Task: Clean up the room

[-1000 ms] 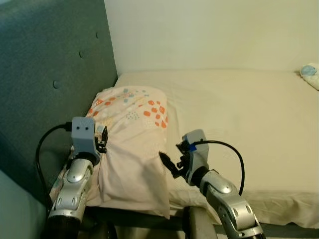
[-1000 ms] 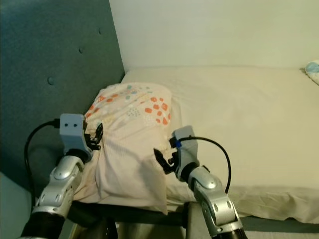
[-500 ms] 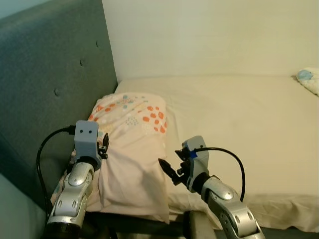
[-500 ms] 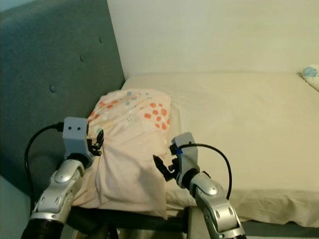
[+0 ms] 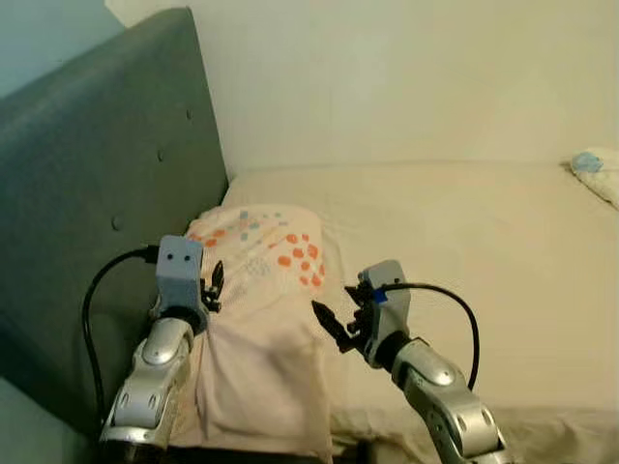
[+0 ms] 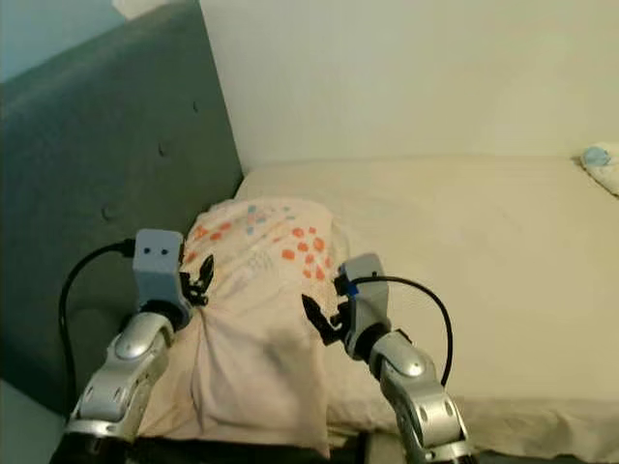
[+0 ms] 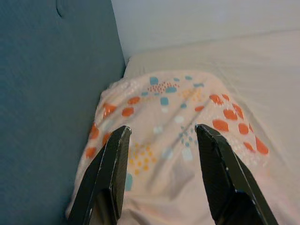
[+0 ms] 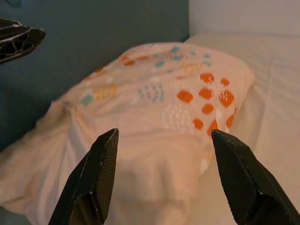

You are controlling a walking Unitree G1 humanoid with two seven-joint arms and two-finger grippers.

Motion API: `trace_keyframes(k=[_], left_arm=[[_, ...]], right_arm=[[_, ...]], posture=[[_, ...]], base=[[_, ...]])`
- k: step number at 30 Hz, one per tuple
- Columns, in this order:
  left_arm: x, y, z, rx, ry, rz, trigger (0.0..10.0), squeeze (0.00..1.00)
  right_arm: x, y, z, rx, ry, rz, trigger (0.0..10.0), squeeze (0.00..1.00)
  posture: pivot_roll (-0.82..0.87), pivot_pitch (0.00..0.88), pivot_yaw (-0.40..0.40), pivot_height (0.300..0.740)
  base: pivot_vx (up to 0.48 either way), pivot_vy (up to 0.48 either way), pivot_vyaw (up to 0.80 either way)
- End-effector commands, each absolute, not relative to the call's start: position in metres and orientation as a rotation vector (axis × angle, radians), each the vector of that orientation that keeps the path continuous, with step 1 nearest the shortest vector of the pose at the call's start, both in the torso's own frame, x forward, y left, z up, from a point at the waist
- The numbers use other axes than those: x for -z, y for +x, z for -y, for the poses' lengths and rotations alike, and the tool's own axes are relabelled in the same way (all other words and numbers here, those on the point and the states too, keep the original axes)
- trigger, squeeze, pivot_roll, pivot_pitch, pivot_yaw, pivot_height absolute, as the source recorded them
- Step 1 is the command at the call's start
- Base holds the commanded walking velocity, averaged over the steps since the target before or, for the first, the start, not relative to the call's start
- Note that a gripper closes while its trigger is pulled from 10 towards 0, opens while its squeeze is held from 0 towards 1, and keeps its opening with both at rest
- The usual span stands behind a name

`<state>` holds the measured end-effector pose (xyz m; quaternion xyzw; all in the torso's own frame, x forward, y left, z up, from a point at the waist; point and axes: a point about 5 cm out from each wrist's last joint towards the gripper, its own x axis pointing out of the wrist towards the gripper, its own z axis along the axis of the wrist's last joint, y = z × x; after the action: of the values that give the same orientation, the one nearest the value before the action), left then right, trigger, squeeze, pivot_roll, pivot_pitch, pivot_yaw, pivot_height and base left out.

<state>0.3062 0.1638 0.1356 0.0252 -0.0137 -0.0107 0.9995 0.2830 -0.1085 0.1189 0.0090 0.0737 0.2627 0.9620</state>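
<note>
Pillow (image 5: 266, 319) on bed (image 5: 464, 242) by headboard (image 5: 106, 213).

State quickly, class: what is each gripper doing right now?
Left gripper: open, above the pillow, holding nothing.
Right gripper: open, at the pillow's side, holding nothing.

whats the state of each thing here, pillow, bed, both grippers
pillow: lying on the bed against the headboard, rumpled, not gripped
bed: sheet mostly smooth and bare
left gripper: open, over the pillow's near left part
right gripper: open, at the pillow's right edge
</note>
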Motion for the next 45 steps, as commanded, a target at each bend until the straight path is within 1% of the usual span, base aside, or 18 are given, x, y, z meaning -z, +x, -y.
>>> trace_keyframes(k=[1,7,9,11,16,24,45], left_arm=[[-0.133,0.305,-0.165,0.017,0.057,0.013,10.0,0.00],[-0.137,0.306,-0.164,0.023,0.068,0.025,10.0,0.00],[-0.137,0.305,-0.165,0.016,0.055,0.019,10.0,0.00],[-0.141,0.304,-0.167,-0.012,-0.007,0.016,10.0,0.00],[-0.142,0.301,-0.167,-0.023,-0.003,0.019,10.0,0.00],[-0.144,0.302,-0.168,-0.038,-0.010,0.021,10.0,0.00],[-0.148,0.302,-0.170,-0.043,0.032,0.017,10.0,0.00]], right_arm=[[-0.123,0.284,0.106,-0.534,0.021,-0.125,10.0,0.00],[-0.125,0.284,0.105,-0.535,0.030,-0.115,10.0,0.00],[-0.125,0.284,0.105,-0.535,0.031,-0.114,10.0,0.00],[-0.125,0.285,0.105,-0.534,0.033,-0.112,10.0,0.00],[-0.126,0.285,0.105,-0.528,0.045,-0.109,10.0,0.00],[-0.128,0.288,0.105,-0.508,0.054,-0.101,10.0,0.00],[-0.125,0.298,0.104,-0.447,-0.007,-0.097,10.0,0.00]], posture=[[-0.10,0.011,0.025,0.686],[-0.09,0.013,0.024,0.706],[-0.09,0.013,0.025,0.711],[-0.09,0.014,0.027,0.721],[-0.09,0.013,0.030,0.740],[-0.09,0.014,0.027,0.740],[-0.08,0.036,0.017,0.740]], base=[[0.000,0.000,0.00],[0.000,0.000,0.00],[0.000,0.000,0.00],[0.000,0.000,0.00],[0.000,0.000,0.00],[0.000,0.000,0.00],[0.000,0.000,0.00]])
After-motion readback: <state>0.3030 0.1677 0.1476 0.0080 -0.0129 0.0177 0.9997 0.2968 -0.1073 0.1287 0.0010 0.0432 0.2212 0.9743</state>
